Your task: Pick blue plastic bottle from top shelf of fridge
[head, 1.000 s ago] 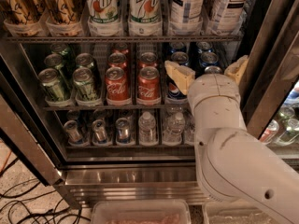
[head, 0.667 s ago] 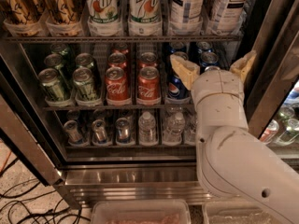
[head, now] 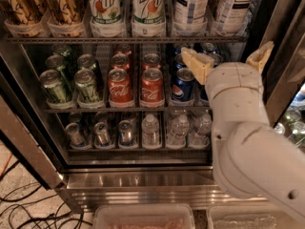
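Observation:
Two blue plastic bottles with blue-and-white checked labels stand at the right of the top shelf (head: 71,40) of the fridge (head: 143,185): one (head: 190,6) and a second (head: 234,8) beside it. Their caps are cut off by the top edge of the view. My gripper (head: 228,60) is open, its tan fingers (head: 196,64) spread wide. It hangs just below the top shelf's rail, under these two bottles and in front of the Pepsi cans. Nothing is between its fingers.
Two 7up bottles (head: 148,8) and brown bottles (head: 64,4) fill the left of the top shelf. Green cans (head: 88,82), Coke cans (head: 151,85) and Pepsi cans (head: 183,82) stand below, small water bottles (head: 150,130) lower still. The door frame (head: 286,56) is close on the right. Clear bins (head: 143,217) sit in front.
The gripper has risen and shifted slightly right, from the can shelf's level to just under the top shelf's rail. Its fingers remain spread.

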Available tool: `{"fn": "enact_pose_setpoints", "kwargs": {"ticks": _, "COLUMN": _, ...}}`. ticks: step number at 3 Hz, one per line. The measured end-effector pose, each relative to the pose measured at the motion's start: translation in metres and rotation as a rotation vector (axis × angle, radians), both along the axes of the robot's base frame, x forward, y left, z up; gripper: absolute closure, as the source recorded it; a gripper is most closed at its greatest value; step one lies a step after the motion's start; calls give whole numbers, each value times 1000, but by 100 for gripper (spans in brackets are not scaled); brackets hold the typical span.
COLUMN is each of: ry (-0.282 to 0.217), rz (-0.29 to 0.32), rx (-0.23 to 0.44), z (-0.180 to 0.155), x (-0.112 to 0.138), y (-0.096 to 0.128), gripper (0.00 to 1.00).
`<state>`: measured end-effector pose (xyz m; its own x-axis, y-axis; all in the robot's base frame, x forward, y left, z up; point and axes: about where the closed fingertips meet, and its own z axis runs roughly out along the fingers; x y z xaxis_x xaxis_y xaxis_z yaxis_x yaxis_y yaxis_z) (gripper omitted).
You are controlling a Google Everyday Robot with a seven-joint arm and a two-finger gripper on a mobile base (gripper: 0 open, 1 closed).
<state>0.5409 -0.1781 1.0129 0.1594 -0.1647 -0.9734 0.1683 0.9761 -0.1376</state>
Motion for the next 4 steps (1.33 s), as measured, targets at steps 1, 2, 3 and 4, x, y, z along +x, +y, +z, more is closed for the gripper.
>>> {"fn": "enact_pose_setpoints", "kwargs": {"ticks": 1, "ry": 40, "rz": 18, "rx": -32, "z": 24, "x": -8, "y": -19, "gripper": 0}}
{"fn": "enact_pose_setpoints", "kwargs": {"ticks": 2, "ry": 99, "rz": 41, "rx": -119, "z": 41, "x": -16, "y": -37, "gripper": 0}}
{"fn": "enact_pose_setpoints", "kwargs": {"ticks": 3, "ry": 120, "rz": 122, "rx": -115, "z": 37, "x": -15, "y": -16, "gripper": 0}}
{"fn": "enact_pose_setpoints", "kwargs": {"ticks": 4, "ry": 120, "rz": 123, "rx": -113, "z": 37, "x": -15, "y": -16, "gripper": 0}}
